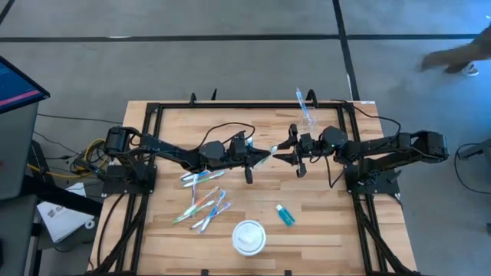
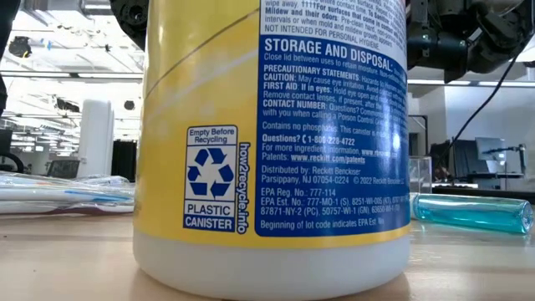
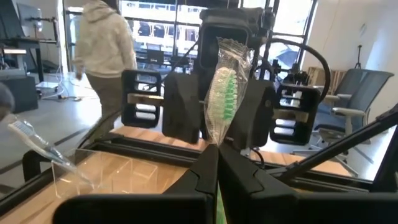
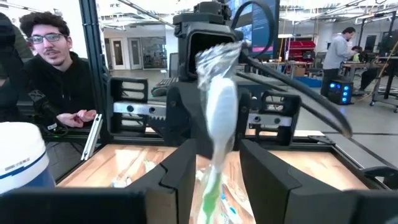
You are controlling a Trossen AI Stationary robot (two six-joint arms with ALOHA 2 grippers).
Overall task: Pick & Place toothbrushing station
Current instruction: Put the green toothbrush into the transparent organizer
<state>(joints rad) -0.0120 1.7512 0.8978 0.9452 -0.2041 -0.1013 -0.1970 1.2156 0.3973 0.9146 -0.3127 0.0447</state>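
My left gripper is shut on a green toothbrush in a clear wrapper, high over the middle of the table. Its bristle head points up. My right gripper is open; its fingers stand on either side of the brush's head end without touching it. A clear tumbler with one toothbrush in it stands at the far side. Several pastel toothbrushes and a blue tube lie on the table. My left gripper pinches the wrapped toothbrush's handle between its two fingers. The fingers come level from the table's left and lie across the brush. The brush is lifted clear of the table, and its head sticks up above the fingertips.
A white-lidded yellow and blue canister stands near the front edge and fills the low view. A black frame runs round the table. People stand and sit beyond the table.
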